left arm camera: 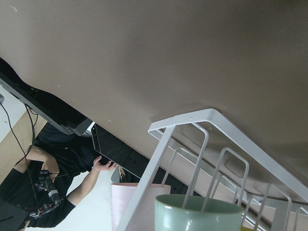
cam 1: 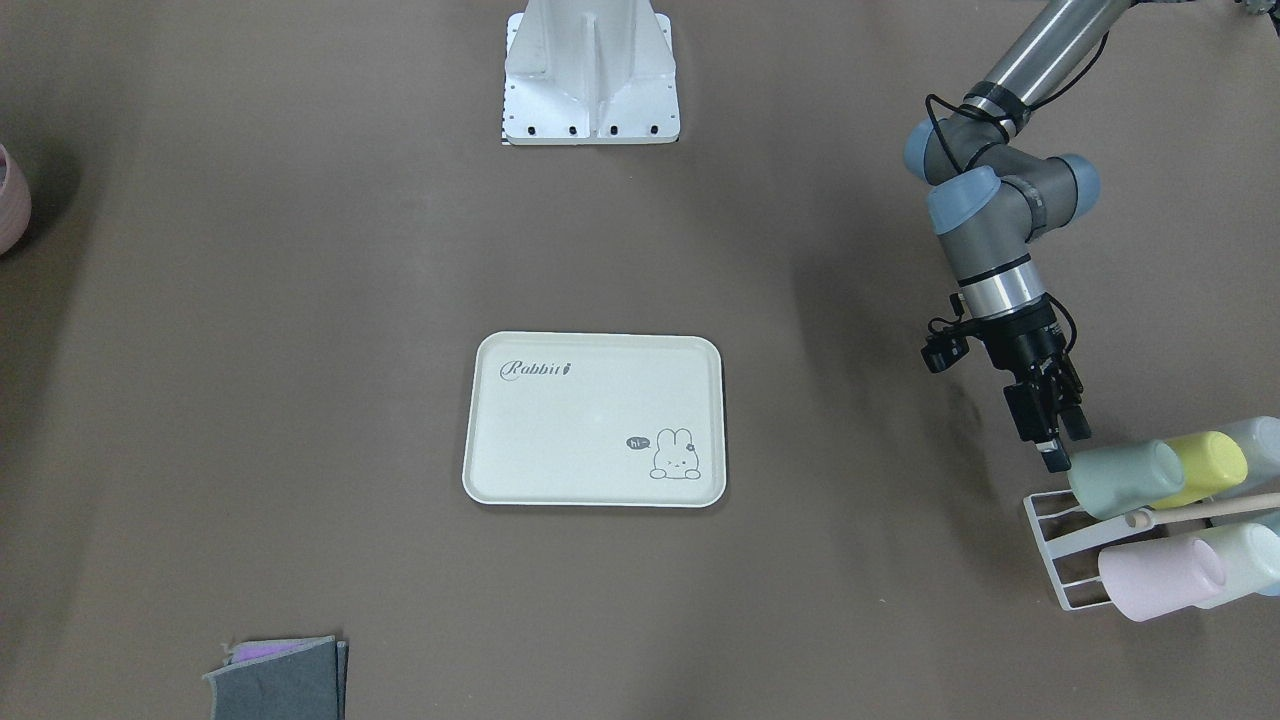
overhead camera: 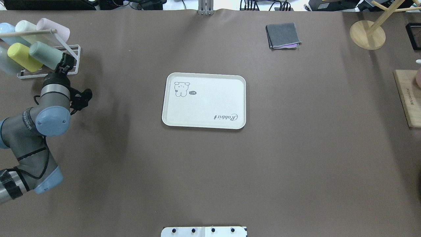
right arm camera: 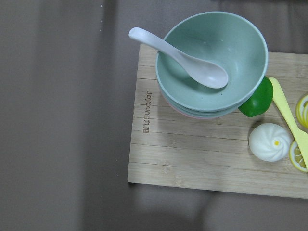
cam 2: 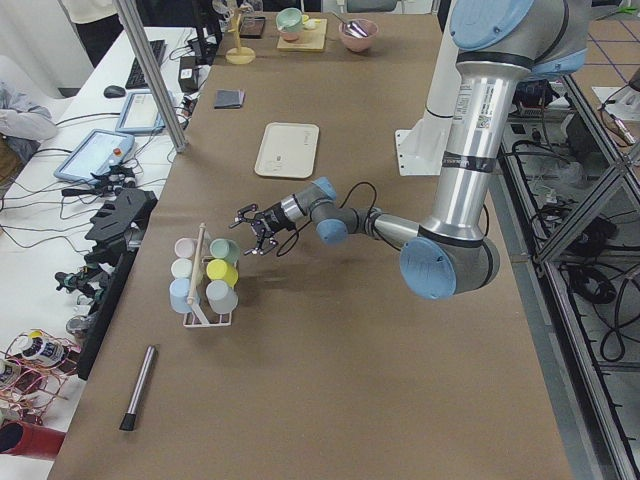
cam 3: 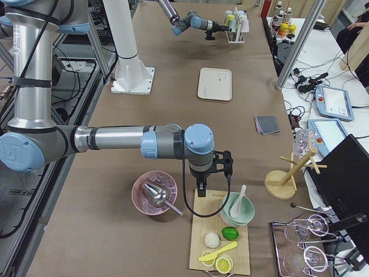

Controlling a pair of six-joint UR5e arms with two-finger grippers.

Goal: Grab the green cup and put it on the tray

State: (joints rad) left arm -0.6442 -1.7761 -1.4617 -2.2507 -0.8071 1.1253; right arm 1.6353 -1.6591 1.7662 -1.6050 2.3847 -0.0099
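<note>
The green cup (cam 1: 1125,478) stands upside down on a white wire rack (cam 1: 1050,530), beside a yellow cup (cam 1: 1215,465). The overhead view shows the green cup (overhead camera: 46,54) at the far left, and its rim (left arm camera: 199,214) fills the bottom of the left wrist view. My left gripper (cam 1: 1055,445) hangs just short of the cup's base with its fingers apart and nothing between them. The cream tray (cam 1: 595,420) with the bunny drawing lies bare in the middle of the table (overhead camera: 204,100). My right gripper (cam 3: 199,173) hovers over a wooden board; it is empty, but I cannot tell whether it is open or closed.
The rack also holds pink (cam 1: 1160,580), pale mint and blue cups under a wooden rod (cam 1: 1200,512). A folded grey cloth (overhead camera: 283,35) and a wooden stand (overhead camera: 367,34) sit far right. The board (right arm camera: 202,159) carries a green bowl (right arm camera: 211,62) with a spoon, and food.
</note>
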